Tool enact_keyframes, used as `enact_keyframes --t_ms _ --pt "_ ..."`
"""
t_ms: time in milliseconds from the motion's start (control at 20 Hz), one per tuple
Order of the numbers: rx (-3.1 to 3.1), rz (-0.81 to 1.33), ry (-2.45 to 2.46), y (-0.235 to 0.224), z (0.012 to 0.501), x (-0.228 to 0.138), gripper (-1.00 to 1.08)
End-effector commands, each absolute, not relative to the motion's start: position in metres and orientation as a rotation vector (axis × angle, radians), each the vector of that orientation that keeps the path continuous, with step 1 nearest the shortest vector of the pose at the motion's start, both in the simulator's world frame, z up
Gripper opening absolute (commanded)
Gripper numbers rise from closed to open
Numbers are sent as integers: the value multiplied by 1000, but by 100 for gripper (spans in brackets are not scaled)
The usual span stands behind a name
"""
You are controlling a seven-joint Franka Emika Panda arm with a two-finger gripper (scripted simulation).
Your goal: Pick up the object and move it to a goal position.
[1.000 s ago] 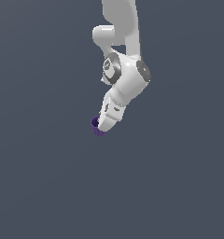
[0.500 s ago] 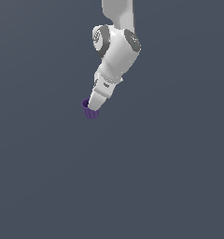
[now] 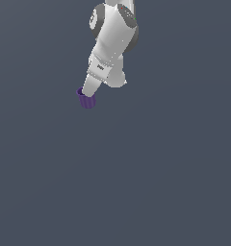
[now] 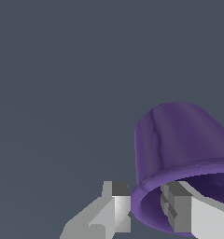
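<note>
The object [image 3: 87, 100] is a small dark purple ribbed cup, hanging at the tip of the white arm in the upper part of the exterior view. My gripper [image 3: 83, 92] is shut on the cup's rim. In the wrist view the purple cup [image 4: 179, 140] fills the lower right, its rim pinched by my gripper [image 4: 146, 207]: one finger [image 4: 115, 205] sits outside the wall and the other finger [image 4: 177, 210] inside the hollow. The cup is tilted and lifted off the grey surface.
A plain dark grey surface [image 3: 136, 182] fills both views. No other objects or edges show.
The arm has swung up and toward the exterior view's left, carrying the purple cup with it. The grip on the rim is unchanged.
</note>
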State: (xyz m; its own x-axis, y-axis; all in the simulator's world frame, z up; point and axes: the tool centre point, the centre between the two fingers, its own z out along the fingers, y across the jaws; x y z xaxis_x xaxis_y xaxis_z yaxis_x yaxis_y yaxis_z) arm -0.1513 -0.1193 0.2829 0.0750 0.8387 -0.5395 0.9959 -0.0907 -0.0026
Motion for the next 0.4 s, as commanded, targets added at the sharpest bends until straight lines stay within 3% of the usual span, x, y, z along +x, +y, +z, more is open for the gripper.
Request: enact_keyframes --t_ms 0,350 --pt "1992 -585 1821 -124 291 -157 -100" --pt "1991 -586 1820 -129 301 -163 -100"
